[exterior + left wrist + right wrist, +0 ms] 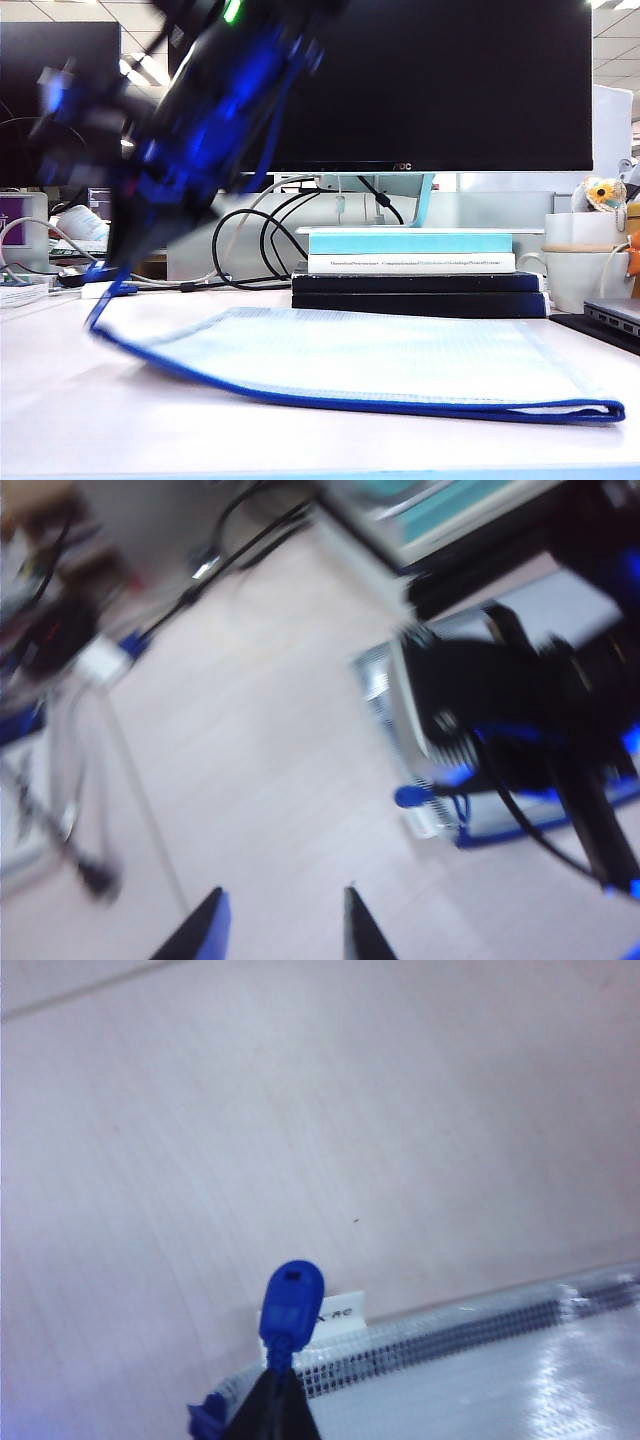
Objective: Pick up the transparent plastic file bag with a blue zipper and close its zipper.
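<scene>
The file bag [380, 355] lies flat on the white table, its left corner raised. The blue zipper [350, 400] runs along its near edge. A blurred black-and-blue arm [190, 130] comes down to that raised corner. My right gripper [280, 1378] is shut on the zipper's blue pull tab [290, 1300], beside the bag's small white tag [340, 1310]. My left gripper [283, 895] is open over bare table with nothing between its fingers. From there the right arm [490, 710] shows over the bag's corner, with the pull tab [412, 797] under it.
A stack of books [415, 270] stands just behind the bag, below a dark monitor [430, 80]. Black cables [250, 240] loop at the back left. A white mug [580, 270] and a laptop's edge [615, 320] sit at the right.
</scene>
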